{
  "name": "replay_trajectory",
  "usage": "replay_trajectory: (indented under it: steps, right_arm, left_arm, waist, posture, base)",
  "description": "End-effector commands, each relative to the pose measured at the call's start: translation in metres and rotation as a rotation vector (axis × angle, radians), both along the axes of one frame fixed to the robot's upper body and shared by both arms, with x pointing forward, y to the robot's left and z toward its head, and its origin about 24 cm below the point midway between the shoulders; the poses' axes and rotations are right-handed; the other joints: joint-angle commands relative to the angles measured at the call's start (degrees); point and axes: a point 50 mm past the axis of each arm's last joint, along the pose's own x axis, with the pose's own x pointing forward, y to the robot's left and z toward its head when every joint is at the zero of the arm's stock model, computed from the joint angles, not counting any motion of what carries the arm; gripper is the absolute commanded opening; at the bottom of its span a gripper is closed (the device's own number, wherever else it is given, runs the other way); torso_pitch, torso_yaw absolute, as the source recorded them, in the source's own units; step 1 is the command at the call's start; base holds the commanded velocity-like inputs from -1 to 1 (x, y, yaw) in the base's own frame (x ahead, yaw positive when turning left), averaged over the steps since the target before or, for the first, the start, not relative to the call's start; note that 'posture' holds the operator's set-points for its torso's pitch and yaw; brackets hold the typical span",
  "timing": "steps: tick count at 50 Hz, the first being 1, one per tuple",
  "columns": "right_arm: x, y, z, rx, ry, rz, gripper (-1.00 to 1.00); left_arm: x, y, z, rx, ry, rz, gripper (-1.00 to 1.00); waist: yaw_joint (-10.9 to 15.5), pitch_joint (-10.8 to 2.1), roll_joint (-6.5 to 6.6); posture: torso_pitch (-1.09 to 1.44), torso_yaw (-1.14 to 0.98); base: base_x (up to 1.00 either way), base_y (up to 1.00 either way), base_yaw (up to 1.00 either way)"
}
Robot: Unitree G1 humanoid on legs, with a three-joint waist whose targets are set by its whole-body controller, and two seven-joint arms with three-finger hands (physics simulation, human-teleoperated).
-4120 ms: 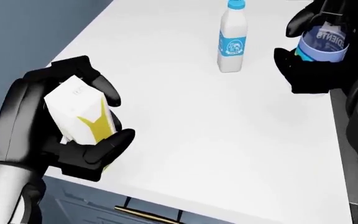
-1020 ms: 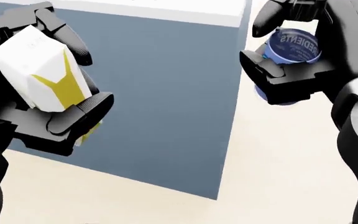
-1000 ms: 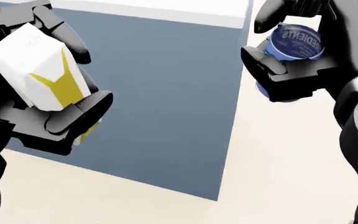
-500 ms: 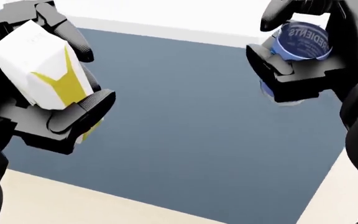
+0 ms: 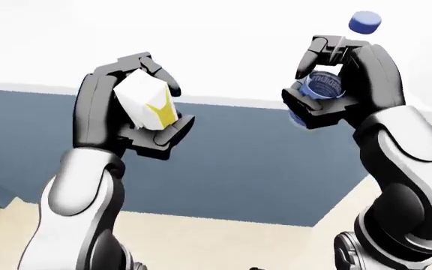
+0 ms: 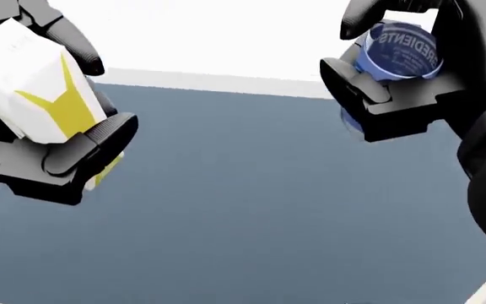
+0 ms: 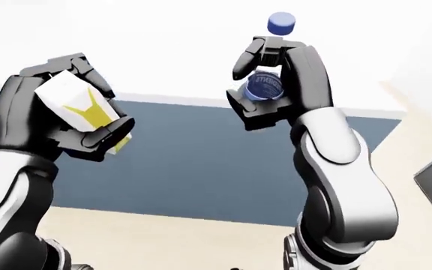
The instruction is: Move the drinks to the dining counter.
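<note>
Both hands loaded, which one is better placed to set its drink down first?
No clear edge, slightly the right. The left hand grips the carton; the right hand grips the bottle. Both hang level over the blue cabinet face, the bottle upright, the carton tilted.

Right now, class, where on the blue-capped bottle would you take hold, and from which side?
Grip the bottle round its labelled body, below the blue cap, coming from the view's right, as the right hand does; the round body fits closing fingers.

Carton in left robot hand, bottle in right robot hand, counter top above both
</note>
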Motion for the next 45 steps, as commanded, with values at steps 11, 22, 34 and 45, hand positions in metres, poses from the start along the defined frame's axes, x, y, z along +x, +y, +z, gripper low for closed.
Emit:
replay_trajectory:
  steps: [11, 22, 34, 45]
  right_arm:
    - [-0.01, -0.007, 0.019, 0.014, -0.089, -0.049, -1.0]
    - [-0.007, -0.003, 0.022, 0.001, -0.094, -0.04, -1.0]
    - [-0.009, 0.002, 0.028, 0.008, -0.106, -0.007, -1.0]
    - [-0.005, 0.006, 0.029, 0.025, -0.086, 0.014, -1.0]
  left_arm:
    - [-0.009, -0.004, 0.015, 0.009, -0.071, -0.04, -1.0]
    - [-0.008, -0.002, 0.021, 0.01, -0.082, -0.034, -1.0]
    - [-0.01, 0.0, 0.031, 0.012, -0.096, -0.032, -1.0]
    - [-0.005, -0.004, 0.042, 0.02, -0.083, -0.058, -1.0]
  waist:
    - [-0.15, 0.39, -1.36]
    - [-0.35, 1.49, -0.05]
    - [0.08, -0.23, -2.38]
    - [-0.07, -0.38, -1.91]
  posture:
    - [0.0, 0.0]
    - [0.0, 0.0]
    - [0.0, 0.0]
    - [0.0, 0.0]
  base:
    - [0.0, 0.0, -0.86]
    - [0.0, 0.0, 0.0]
    - [0.0, 0.0, 0.0]
    - [0.0, 0.0, 0.0]
